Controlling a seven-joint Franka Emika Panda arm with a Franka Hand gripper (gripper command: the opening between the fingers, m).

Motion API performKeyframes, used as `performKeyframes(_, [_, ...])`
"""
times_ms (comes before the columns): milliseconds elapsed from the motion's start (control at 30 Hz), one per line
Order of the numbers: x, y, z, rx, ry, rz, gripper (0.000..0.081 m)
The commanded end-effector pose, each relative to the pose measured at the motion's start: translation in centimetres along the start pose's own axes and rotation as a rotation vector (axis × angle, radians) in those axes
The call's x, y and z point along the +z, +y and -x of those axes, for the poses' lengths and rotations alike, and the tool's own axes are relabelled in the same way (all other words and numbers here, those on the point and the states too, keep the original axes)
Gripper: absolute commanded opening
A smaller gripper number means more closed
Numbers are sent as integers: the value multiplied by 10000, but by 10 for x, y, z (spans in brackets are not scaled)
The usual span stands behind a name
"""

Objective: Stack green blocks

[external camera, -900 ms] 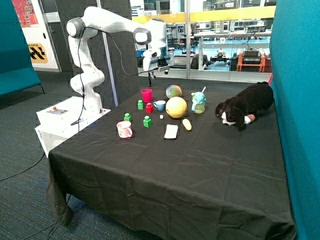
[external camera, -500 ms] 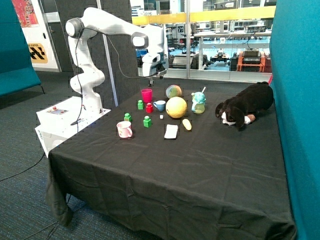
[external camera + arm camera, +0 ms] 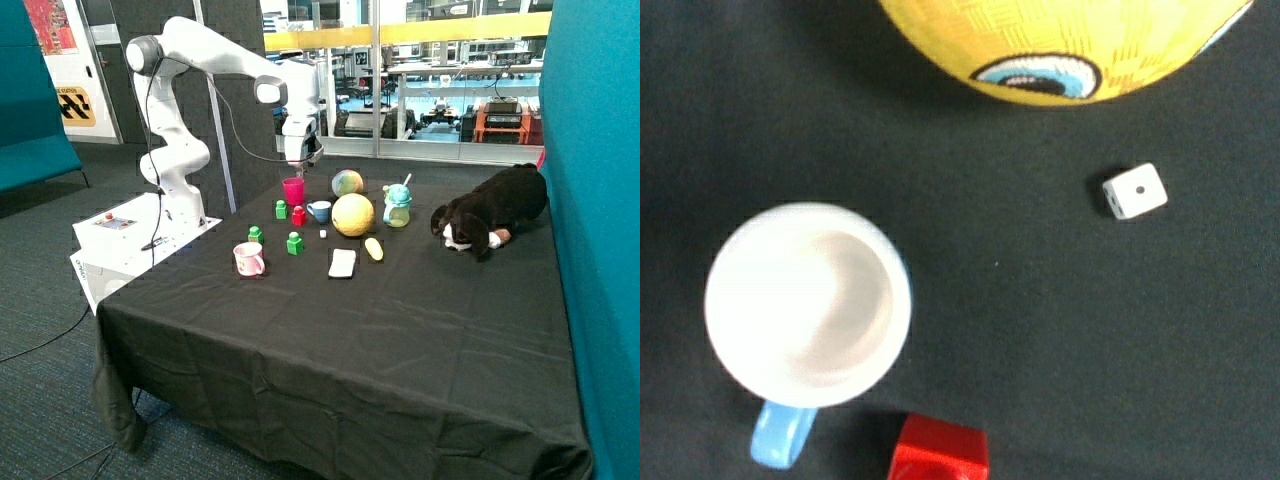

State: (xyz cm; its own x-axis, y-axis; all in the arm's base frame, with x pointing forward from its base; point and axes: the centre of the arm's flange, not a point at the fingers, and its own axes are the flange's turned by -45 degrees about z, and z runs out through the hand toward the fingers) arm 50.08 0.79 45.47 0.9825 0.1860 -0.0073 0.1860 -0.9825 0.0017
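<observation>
Franka arm's gripper (image 3: 300,160) hovering above the magenta plastic cup (image 3: 293,190), jaw state impossible to tell, three small bright green plastic toy bricks (image 3: 281,209) (image 3: 255,235) (image 3: 294,243) lying apart, unstacked on the black tablecloth (image 3: 400,310), near a small red block (image 3: 940,452) beside a blue-handled white cup (image 3: 807,305)

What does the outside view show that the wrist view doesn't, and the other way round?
Only the outside view shows the three green blocks, all apart and unstacked, the arm with its gripper raised above the magenta cup, and the plush dog. Only the wrist view shows the die's single pip and the blue-handled cup's white, empty inside. Both show that cup, the red block, the yellow ball and the die.
</observation>
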Motion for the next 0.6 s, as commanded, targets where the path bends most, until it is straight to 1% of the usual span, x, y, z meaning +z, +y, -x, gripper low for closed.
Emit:
performKeyframes(0, [5, -2, 7, -739, 74, -14, 583])
performKeyframes(33, [5, -3, 8, -975, 74, -13, 582])
performKeyframes(67, [5, -3, 9, -964, 74, -13, 584])
performKeyframes(100, [6, -4, 9, -726, 74, -14, 583])
performKeyframes(133, [6, -4, 10, -738, 74, -14, 581])
performKeyframes(167, [6, -5, 11, -760, 74, -14, 582])
performKeyframes(200, [7, -5, 12, -1097, 74, -13, 583])
performKeyframes(233, [7, -5, 13, -901, 74, -13, 583])
performKeyframes(267, [8, -6, 15, -895, 74, -13, 573])
performKeyframes(500, [12, -10, 26, -1138, 74, -12, 595])
performKeyframes(567, [14, -12, 30, -1242, 74, -12, 584])
